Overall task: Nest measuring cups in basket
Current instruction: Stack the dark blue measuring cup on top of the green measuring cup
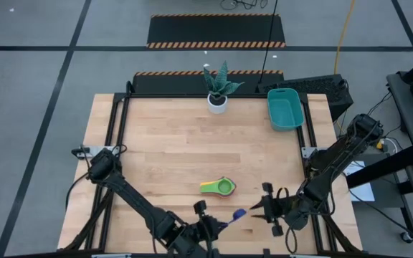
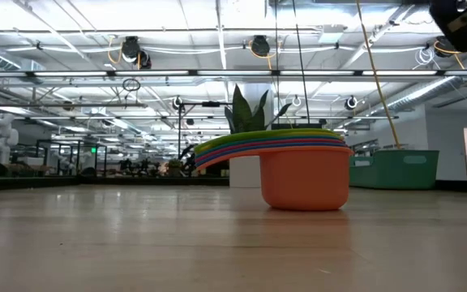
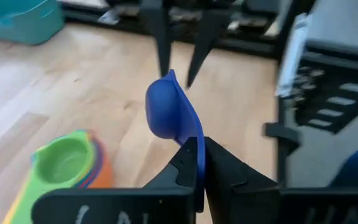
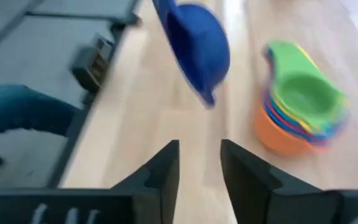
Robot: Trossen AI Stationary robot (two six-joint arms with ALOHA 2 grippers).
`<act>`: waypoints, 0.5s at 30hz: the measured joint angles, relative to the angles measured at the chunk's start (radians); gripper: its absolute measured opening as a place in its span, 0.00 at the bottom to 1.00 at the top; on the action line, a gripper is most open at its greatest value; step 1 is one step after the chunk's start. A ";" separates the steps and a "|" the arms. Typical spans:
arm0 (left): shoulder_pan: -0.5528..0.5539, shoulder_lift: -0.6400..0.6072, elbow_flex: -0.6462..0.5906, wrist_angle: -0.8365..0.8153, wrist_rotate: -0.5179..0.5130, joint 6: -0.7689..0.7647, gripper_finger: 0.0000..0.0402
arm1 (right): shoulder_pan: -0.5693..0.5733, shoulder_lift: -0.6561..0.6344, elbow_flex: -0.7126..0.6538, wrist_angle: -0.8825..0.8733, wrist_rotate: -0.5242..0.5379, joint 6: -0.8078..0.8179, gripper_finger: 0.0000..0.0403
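Note:
A stack of nested measuring cups (image 1: pixel 218 187), green on top and orange at the bottom (image 2: pixel 305 177), stands on the wooden table near its near edge. A blue measuring cup (image 1: pixel 238 213) is in the air to the right of the stack, with my left gripper (image 1: pixel 222 223) shut on it. My right gripper (image 1: pixel 257 208) is open just right of the blue cup (image 4: pixel 197 46), with nothing between its fingers. The teal basket (image 1: pixel 285 109) stands at the far right of the table. My left gripper pinches the blue cup's handle (image 3: pixel 199 148) between its two fingers, with the handle edge-on in the gap. The fingers slant down toward the table's right side and lie along the handle. The bowl (image 3: pixel 165 111) sticks out beyond the fingertips, clear of the table.
A white pot with a plant (image 1: pixel 218 100) stands at the far edge, left of the basket. Bare wood lies between the stack and the basket. Black frame rails run along the table's left and right sides.

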 joint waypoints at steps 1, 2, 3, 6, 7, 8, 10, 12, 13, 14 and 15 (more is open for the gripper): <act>0.006 0.000 0.000 -0.022 -0.003 -0.010 0.03 | 0.000 -0.012 0.000 -0.048 0.005 0.030 0.29; 0.012 -0.004 0.000 -0.041 -0.005 -0.013 0.02 | 0.001 -0.024 0.000 -0.093 0.008 0.061 0.30; 0.016 -0.011 0.000 -0.064 -0.006 -0.014 0.02 | 0.001 -0.036 0.000 -0.138 0.008 0.092 0.31; 0.034 -0.042 0.000 -0.097 -0.007 -0.015 0.03 | 0.003 -0.065 0.000 -0.244 0.013 0.163 0.31; 0.039 -0.053 0.000 -0.115 -0.007 -0.007 0.03 | 0.006 -0.071 0.000 -0.269 0.018 0.177 0.31; 0.046 -0.063 0.000 -0.132 -0.003 0.004 0.03 | 0.009 -0.075 0.000 -0.284 0.021 0.185 0.31; 0.060 -0.090 -0.001 -0.173 0.024 0.019 0.03 | 0.020 -0.079 0.000 -0.292 0.041 0.185 0.31; 0.078 -0.124 -0.002 -0.206 0.028 0.021 0.02 | 0.030 -0.081 0.000 -0.293 0.055 0.175 0.31; 0.088 -0.141 -0.006 -0.201 0.026 0.024 0.01 | 0.034 -0.081 0.000 -0.292 0.067 0.167 0.31; 0.095 -0.162 -0.022 -0.186 0.025 0.031 0.02 | 0.036 -0.081 0.000 -0.293 0.073 0.159 0.31; 0.102 -0.181 -0.047 -0.168 0.024 0.039 0.02 | 0.036 -0.081 0.000 -0.294 0.077 0.149 0.31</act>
